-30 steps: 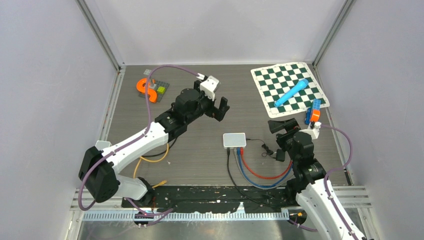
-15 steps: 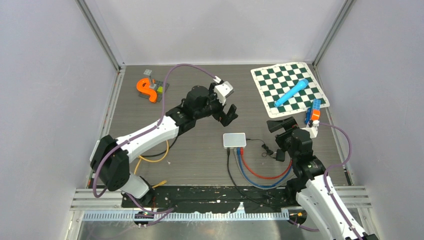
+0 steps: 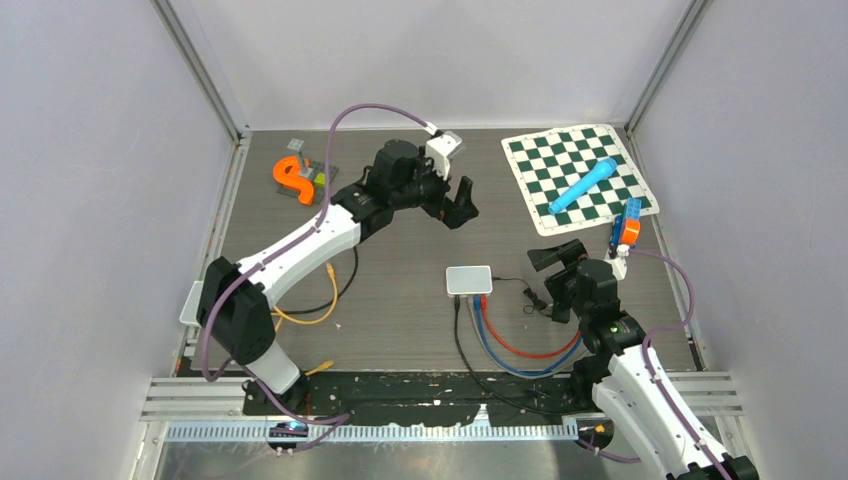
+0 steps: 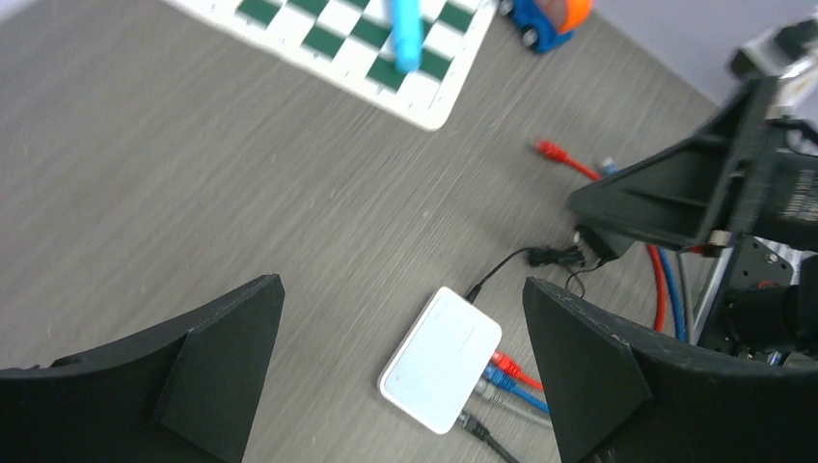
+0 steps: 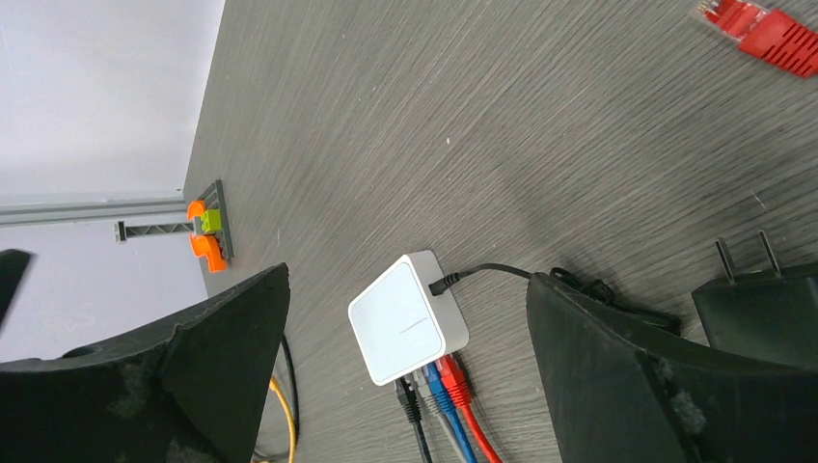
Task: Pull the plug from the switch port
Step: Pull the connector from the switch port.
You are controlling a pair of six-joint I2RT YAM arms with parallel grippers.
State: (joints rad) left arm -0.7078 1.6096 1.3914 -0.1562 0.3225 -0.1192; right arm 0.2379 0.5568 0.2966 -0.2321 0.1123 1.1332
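A small white switch lies mid-table, also seen in the left wrist view and the right wrist view. Black, grey, blue and red plugs sit in its near-side ports; a thin black power lead enters its right side. My left gripper is open and empty, raised behind and left of the switch. My right gripper is open and empty, just right of the switch, near the power adapter.
A checkered mat with a blue marker lies back right, a toy car beside it. Orange and grey blocks sit back left. Yellow and black cables lie front left. A loose red plug lies on the table.
My left arm swung right and then toward the back, its gripper now behind the switch. My right gripper stayed nearly in place beside the switch.
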